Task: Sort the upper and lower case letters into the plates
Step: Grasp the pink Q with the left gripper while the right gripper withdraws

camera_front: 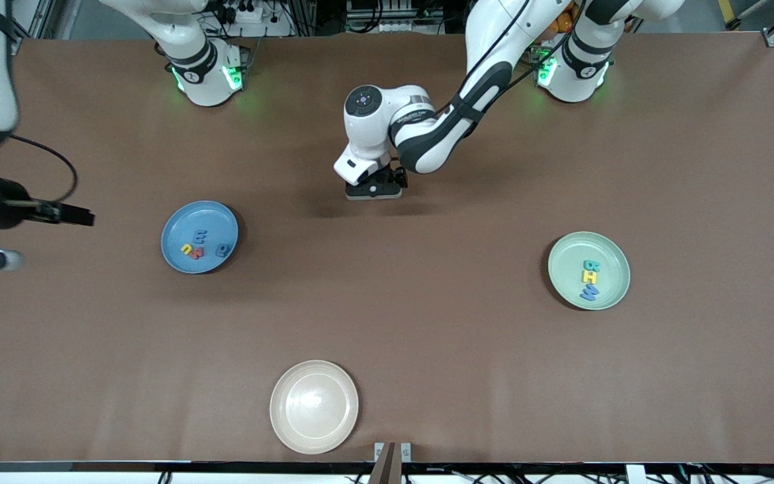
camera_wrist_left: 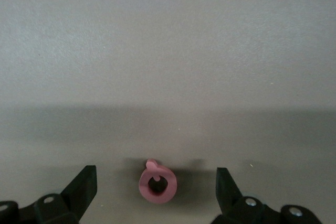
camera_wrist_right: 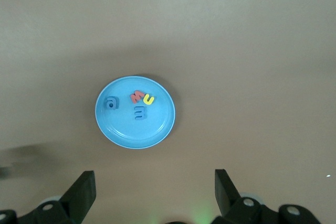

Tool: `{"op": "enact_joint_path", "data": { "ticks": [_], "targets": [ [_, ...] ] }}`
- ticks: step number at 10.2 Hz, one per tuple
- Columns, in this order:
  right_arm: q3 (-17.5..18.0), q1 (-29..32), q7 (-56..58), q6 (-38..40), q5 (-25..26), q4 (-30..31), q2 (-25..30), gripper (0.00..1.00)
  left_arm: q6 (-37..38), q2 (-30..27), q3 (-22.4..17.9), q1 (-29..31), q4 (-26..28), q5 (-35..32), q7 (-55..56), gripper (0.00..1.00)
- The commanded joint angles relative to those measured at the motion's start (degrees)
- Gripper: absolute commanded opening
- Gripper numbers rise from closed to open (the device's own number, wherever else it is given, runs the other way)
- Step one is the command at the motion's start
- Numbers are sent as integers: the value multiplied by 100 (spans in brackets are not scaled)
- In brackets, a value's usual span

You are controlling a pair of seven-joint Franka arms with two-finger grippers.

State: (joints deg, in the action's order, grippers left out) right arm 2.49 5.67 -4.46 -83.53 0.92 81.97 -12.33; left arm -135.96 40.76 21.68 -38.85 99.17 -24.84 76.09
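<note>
Left wrist view: the red letter point(camera_wrist_left: 157, 183) is straddled by wide jaws at lower centre, ready for grasping; right jaws are wide too.

White arms, black joints, green lights

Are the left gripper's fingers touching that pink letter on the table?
Apart. The left wrist view shows the pink letter lying on the table between the open left gripper's fingers, with bare table visible on both sides of it.
</note>
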Motion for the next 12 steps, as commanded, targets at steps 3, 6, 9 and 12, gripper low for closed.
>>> {"op": "enact_joint_path", "data": {
  "ticks": [3,6,9,12],
  "targets": [
    [-82,-593,-187,118,-30,90,766,100,-448,90,-67,-70,190,-91,283,100],
    [-64,-637,-187,-126,-47,387,932,100,-738,64,-67,-78,453,-100,397,100],
    [-73,-637,-143,-374,-48,714,1109,100,-748,37,-67,-61,498,-100,389,92],
    [-55,-654,-187,-278,-39,706,1110,100,-748,37,-58,-61,498,-100,397,65]
  ]
}}
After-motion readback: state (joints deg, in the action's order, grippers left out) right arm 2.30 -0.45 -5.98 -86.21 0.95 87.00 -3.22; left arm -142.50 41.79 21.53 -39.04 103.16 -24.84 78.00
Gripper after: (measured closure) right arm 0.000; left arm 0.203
